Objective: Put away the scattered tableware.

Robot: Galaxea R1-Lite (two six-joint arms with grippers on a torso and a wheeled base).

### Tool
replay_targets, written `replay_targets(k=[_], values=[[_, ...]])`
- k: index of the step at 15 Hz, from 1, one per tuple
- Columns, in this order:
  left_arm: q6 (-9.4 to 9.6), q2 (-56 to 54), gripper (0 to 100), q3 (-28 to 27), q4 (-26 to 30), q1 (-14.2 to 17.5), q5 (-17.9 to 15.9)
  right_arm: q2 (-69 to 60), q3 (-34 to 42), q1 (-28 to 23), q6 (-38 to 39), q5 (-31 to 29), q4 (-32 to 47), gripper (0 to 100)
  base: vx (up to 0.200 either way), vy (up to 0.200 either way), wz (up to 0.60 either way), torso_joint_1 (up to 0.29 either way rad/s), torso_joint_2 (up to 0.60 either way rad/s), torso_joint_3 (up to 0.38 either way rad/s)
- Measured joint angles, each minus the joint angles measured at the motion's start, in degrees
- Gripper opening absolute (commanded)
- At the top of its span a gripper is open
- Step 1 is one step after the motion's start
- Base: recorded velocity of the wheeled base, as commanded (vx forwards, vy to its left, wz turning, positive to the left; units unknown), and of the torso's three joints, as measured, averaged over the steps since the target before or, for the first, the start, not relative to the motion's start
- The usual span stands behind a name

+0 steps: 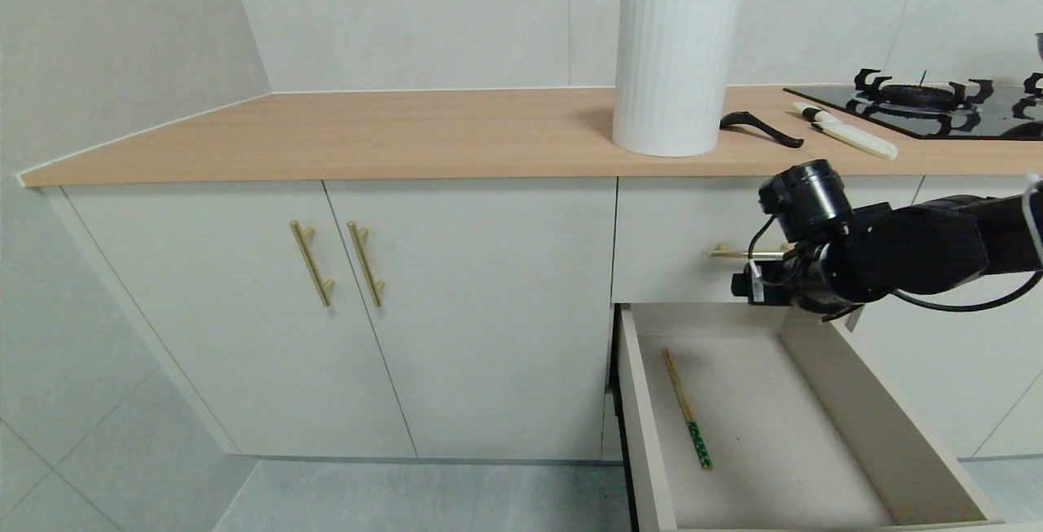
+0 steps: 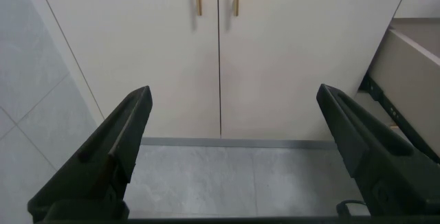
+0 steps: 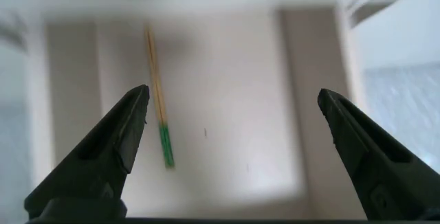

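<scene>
A pair of wooden chopsticks (image 1: pixel 687 410) with green ends lies on the floor of the open drawer (image 1: pixel 644 418) at the lower right. My right arm (image 1: pixel 896 255) hangs over the drawer's back end. In the right wrist view, the right gripper (image 3: pixel 232 93) is open and empty above the chopsticks (image 3: pixel 158 100). On the wooden counter a black spoon (image 1: pixel 759 128) and a white knife (image 1: pixel 846 132) lie beside a tall white ribbed container (image 1: pixel 672 68). My left gripper (image 2: pixel 232 93) is open and empty, low in front of the cabinet doors.
A black gas hob (image 1: pixel 929 104) sits at the counter's right end. Two cabinet doors with gold handles (image 1: pixel 311 263) are shut to the left of the drawer. A closed drawer with a gold handle (image 1: pixel 733 253) lies above the open one. Grey tiled floor (image 2: pixel 227 176) is below.
</scene>
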Motion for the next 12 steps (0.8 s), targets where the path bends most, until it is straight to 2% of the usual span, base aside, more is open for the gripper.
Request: replay_targets(k=[5, 9, 12], values=[[0.00, 0.00, 100, 0.00, 0.02, -0.02, 0.00, -3.39, 0.61, -3.08, -0.12, 1.85, -2.79, 100, 0.000, 0.000, 0.00, 0.006, -0.02, -0.010], [0.00, 0.00, 100, 0.00, 0.05, 0.00, 0.02, -7.08, 3.34, -4.35, -1.93, 8.03, -6.70, 100, 0.000, 0.000, 0.00, 0.088, -0.27, -0.254], [0.00, 0.00, 100, 0.00, 0.00, 0.00, 0.00, -10.73, 7.78, -6.61, -6.50, 13.76, -13.99, 100, 0.000, 0.000, 0.00, 0.173, -0.55, -0.297]])
